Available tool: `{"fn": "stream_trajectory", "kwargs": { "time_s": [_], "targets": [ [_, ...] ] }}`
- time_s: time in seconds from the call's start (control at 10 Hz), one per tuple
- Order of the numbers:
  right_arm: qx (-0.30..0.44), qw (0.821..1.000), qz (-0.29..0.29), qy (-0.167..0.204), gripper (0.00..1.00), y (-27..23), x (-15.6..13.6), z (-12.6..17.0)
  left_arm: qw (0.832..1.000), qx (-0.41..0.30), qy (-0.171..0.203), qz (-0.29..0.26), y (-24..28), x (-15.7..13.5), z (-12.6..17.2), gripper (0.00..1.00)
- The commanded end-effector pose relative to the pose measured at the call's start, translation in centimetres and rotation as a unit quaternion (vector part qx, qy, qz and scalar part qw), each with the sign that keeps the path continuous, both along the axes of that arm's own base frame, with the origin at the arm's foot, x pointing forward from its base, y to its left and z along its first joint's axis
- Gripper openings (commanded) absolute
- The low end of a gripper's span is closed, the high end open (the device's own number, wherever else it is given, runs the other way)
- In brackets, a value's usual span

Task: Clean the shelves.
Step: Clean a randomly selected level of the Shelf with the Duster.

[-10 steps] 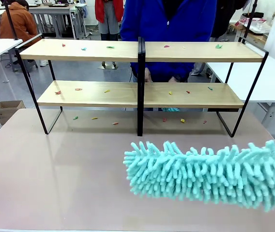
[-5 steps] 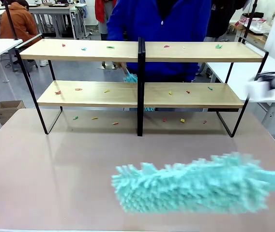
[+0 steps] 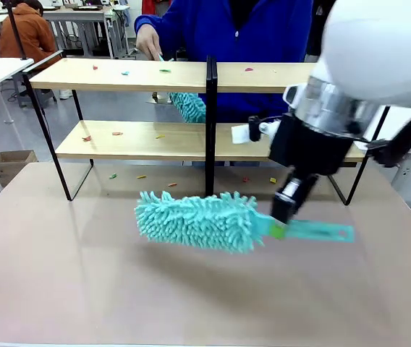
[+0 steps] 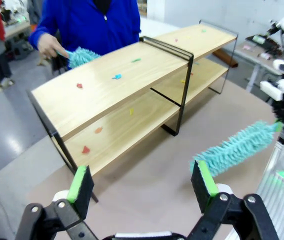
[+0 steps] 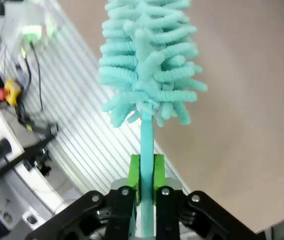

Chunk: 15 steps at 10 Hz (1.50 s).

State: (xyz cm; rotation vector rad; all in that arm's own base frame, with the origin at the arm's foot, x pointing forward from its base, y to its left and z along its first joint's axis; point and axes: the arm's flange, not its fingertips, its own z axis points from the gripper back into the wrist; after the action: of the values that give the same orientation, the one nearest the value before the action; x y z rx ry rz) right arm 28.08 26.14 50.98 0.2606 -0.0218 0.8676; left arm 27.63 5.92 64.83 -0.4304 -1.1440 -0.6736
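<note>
The right pincer (image 5: pixel 147 172) is closed hard on the thin handle of a teal duster (image 3: pixel 198 220), with a green pad flat against each side. Seen from the front, the fluffy head runs from the grip toward 9 o'clock and the handle's end sticks out at 3 o'clock. It hangs over the bench (image 3: pixel 61 275), in front of the shelves (image 3: pixel 191 141) and apart from them.

The left pincer (image 4: pixel 142 180) stands wide open with nothing between its pads.

The shelves sit at the bench's 12 o'clock edge. Both boards are dotted with small coloured scraps (image 3: pixel 164 71), and more lie on the bench beneath. Behind them a person's hand (image 3: pixel 147 42) holds a small duster (image 3: pixel 189 107) — it hangs between the two boards, at about 10 o'clock from the middle of the central post (image 3: pixel 210 130).
</note>
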Motion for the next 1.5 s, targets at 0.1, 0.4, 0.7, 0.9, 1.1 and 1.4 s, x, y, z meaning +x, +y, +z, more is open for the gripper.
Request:
{"fn": "stream_trajectory", "kwargs": {
  "time_s": [0.1,0.4,0.7,0.9,1.1,1.4],
  "targets": [
    [0.000,1.000,0.000,0.000,0.12,0.0,0.0,0.0,1.000,-0.001,-0.002,0.000,-0.1,0.1,0.0,1.00],
    [0.026,0.994,-0.085,-0.064,0.12,-0.1,2.8,-0.9,1.000,-0.001,-0.002,0.000,-0.1,0.1,0.0,1.00],
    [0.043,0.998,-0.050,-0.013,0.12,-11.5,-4.5,4.7,1.000,-0.001,-0.002,0.000,-0.1,0.1,0.0,1.00],
    [-0.006,1.000,-0.027,0.011,0.12,-19.2,-10.8,6.6,1.000,-0.001,-0.002,0.000,-0.1,0.1,0.0,1.00],
    [0.044,0.998,-0.043,-0.005,0.12,-25.3,-14.5,7.3,1.000,-0.001,-0.002,0.000,-0.1,0.1,0.0,1.00],
    [0.102,0.992,-0.067,-0.044,0.12,-25.5,-13.2,6.0,1.000,-0.001,-0.002,0.000,-0.1,0.1,0.0,1.00]
  ]
}}
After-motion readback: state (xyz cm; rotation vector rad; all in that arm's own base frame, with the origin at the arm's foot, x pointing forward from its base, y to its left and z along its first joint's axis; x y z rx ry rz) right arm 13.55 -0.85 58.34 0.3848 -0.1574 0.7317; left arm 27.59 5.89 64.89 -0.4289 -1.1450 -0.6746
